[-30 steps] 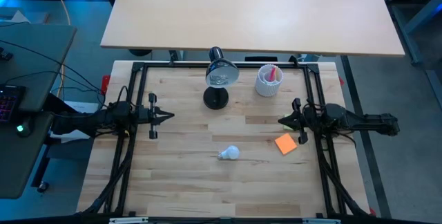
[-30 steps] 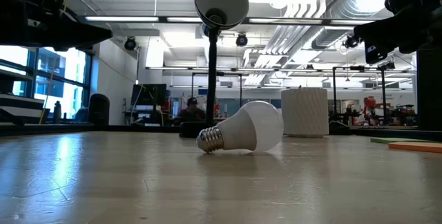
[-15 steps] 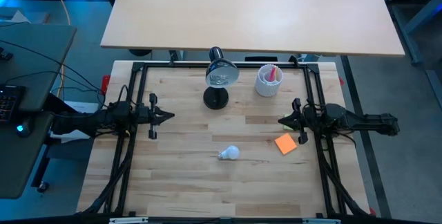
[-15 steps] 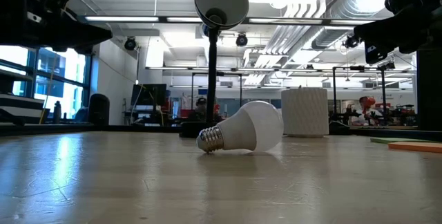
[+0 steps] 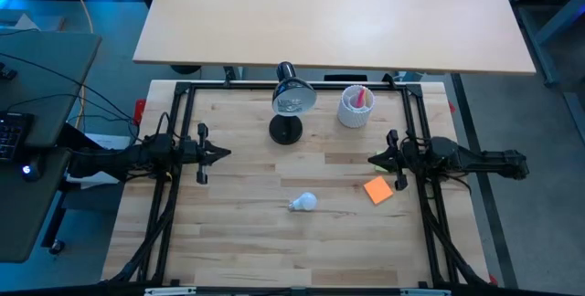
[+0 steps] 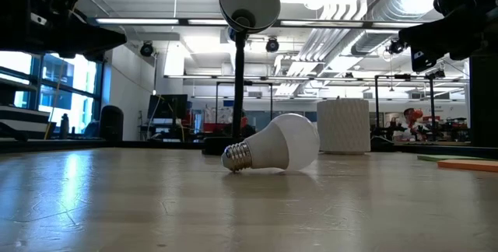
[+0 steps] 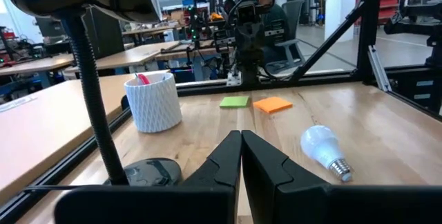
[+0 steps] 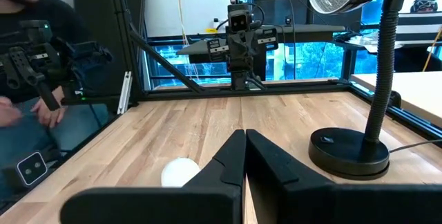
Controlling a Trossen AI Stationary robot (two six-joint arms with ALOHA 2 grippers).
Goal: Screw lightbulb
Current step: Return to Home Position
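Note:
The small white lightbulb lies on its side on the wooden table, near the middle, with its screw base pointing toward the table's left edge; it also shows in the wrist views. The black desk lamp stands on its round base at the far middle, shade tilted. My left gripper hovers level at the table's left side, shut and empty. My right gripper hovers level at the right side, shut and empty. Both are well away from the bulb.
A white ribbed cup stands right of the lamp at the far edge. An orange sticky note lies near the right gripper, a green one beside it. Black frame rails border the table. A person sits beyond the near side.
My left gripper has stayed in place, still shut. The lightbulb and my right gripper have not moved.

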